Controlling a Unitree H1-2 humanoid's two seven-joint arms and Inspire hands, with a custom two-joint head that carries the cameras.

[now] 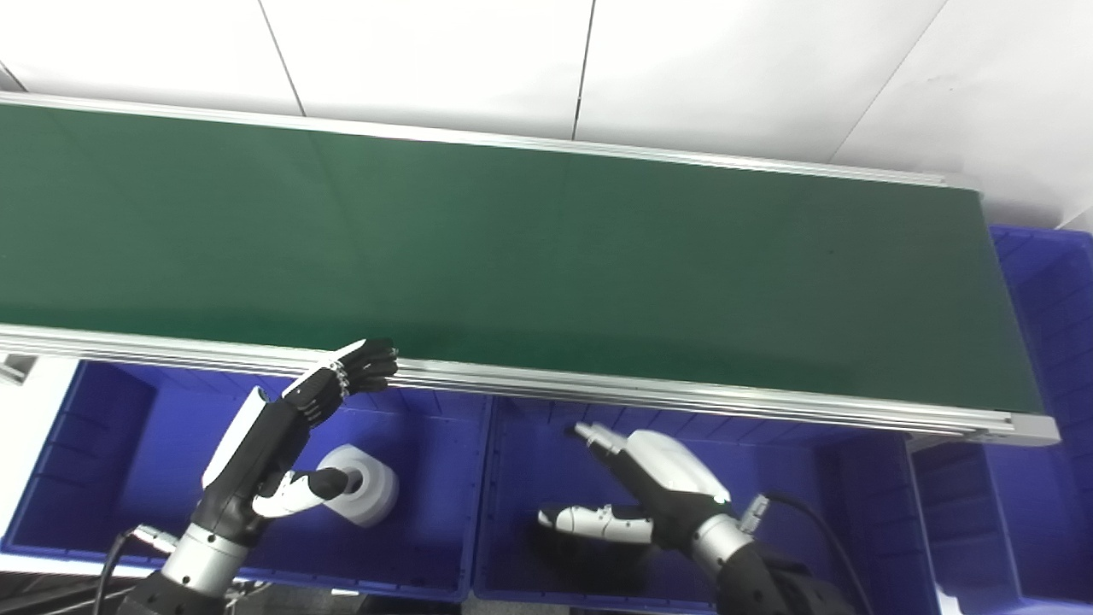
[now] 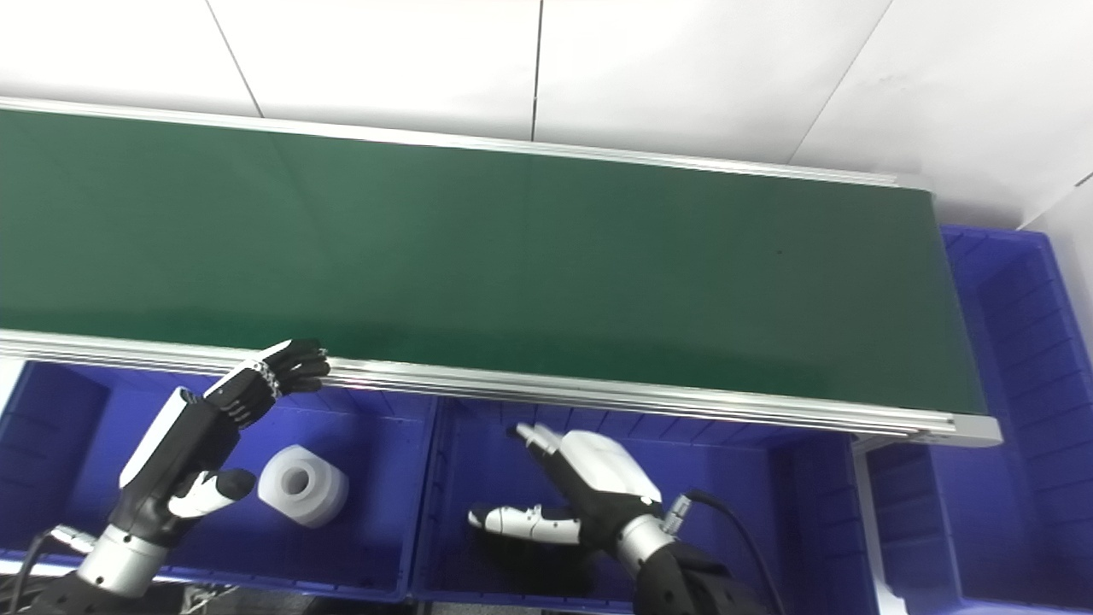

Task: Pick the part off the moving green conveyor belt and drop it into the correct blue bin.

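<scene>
Two hands hover over the blue bins along the bottom of the frame. At lower left, the left hand (image 1: 282, 427) is spread and empty; the white part (image 2: 302, 484) lies beside it in the left bin (image 1: 111, 444). Right of centre, the right hand (image 2: 589, 491) is open, holding nothing, over the middle bin (image 2: 768, 512). The green conveyor belt (image 1: 546, 256) spans the frame above.

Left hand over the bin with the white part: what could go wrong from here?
1. The left hand hangs open over the left bin, fingertips at the conveyor rail; lifting carelessly might clip it.
2. The white part lies right by the thumb and could be nudged.
3. The belt shows no part; the open right hand sits low in the middle bin, possibly slow to react.
</scene>
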